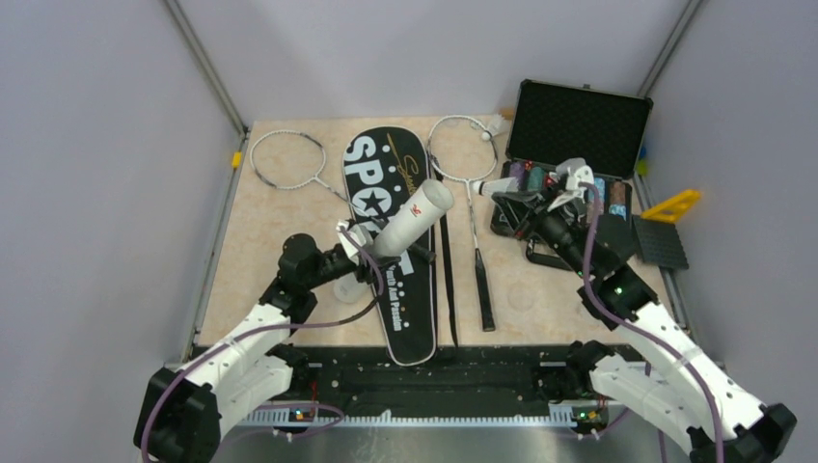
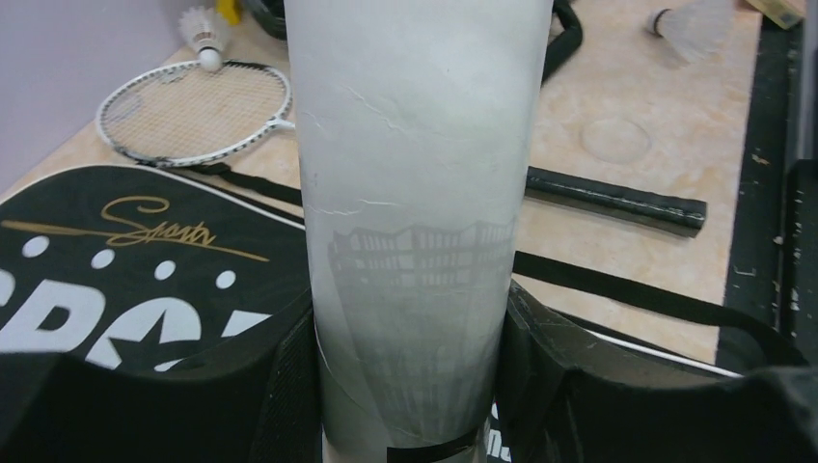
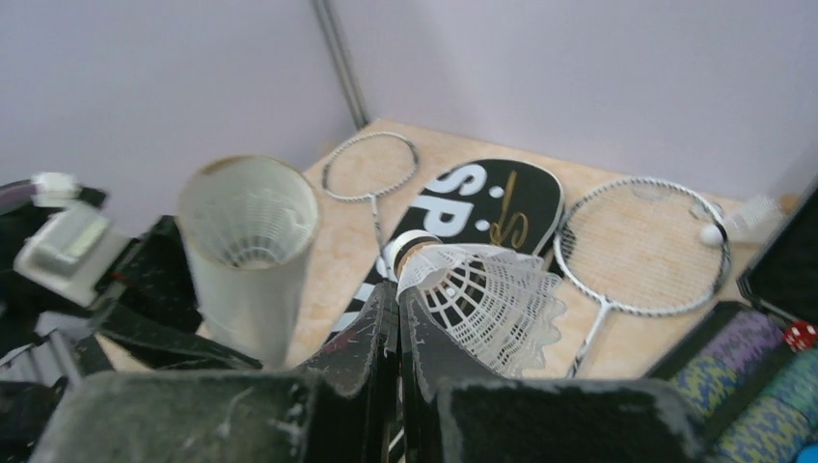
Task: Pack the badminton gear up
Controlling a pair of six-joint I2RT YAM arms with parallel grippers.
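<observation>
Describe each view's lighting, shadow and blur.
Top external: even light, sharp, only soft shadows on the table. Left wrist: the white tube is shaded grey low down, a ribbed shadow across it. Right wrist: held shuttlecock slightly soft, poker chips blurred.

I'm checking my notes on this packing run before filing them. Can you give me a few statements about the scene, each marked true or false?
1. The left gripper grips the white tube. True.
2. The right gripper is empty. False: it is shut on a shuttlecock.
3. Both rackets are inside the bag. False: the left racket and the right racket lie on the table beside it.
4. A second shuttlecock rests by the right racket's head. True.
5. The chip case is closed. False: its lid stands open.
</observation>
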